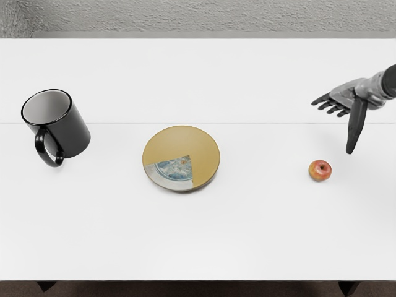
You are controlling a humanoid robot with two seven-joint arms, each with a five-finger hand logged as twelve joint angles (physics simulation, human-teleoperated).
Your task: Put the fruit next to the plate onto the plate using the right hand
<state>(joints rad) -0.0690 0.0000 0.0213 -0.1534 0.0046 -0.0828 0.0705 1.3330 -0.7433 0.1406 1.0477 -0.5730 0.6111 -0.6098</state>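
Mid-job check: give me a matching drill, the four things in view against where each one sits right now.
Things:
1. mug
2. plate
3. apple
4. right hand

Places:
A. upper right, fingers spread, holding nothing
B. centre of the view
C. far left
D. right of the plate, apart from it

Pairs: 1-C, 2-B, 3-D, 4-A

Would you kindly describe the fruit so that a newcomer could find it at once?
Start at the white table and look right of the round yellow plate. There, below the open right robot hand, lies a small red-yellow apple, the only fruit and the smallest thing there.
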